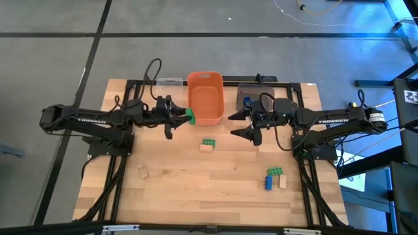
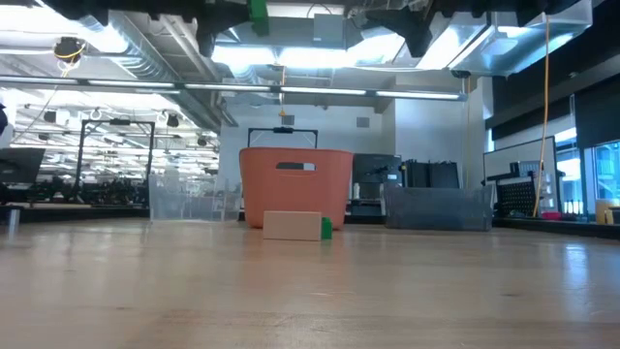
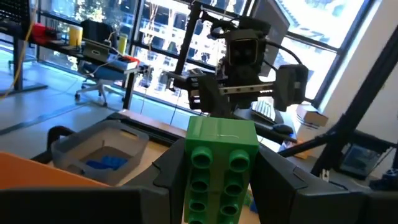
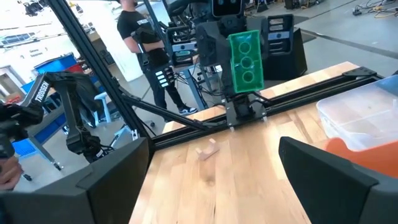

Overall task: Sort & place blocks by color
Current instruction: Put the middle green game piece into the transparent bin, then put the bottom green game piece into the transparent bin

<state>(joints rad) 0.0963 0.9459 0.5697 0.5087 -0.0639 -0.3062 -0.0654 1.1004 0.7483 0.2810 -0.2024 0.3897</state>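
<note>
while my left gripper (image 1: 185, 116) clamps a green block (image 1: 189, 115) just beside the orange bin's (image 1: 205, 112) left wall, my right gripper (image 1: 245, 123) hangs wide open and empty by the grey bin (image 1: 243, 91), with green (image 1: 209, 141), tan (image 1: 207, 147) and blue blocks (image 1: 268, 182) loose on the table (image 1: 196, 189).

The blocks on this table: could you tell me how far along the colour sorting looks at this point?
Done: the grey bin already holds something blue.
In hand: the left gripper is shut on a green block beside the orange bin; the right gripper is open.
Left: a green and tan pair, a lone tan block, and a green, blue and tan cluster lie on the table.
</note>
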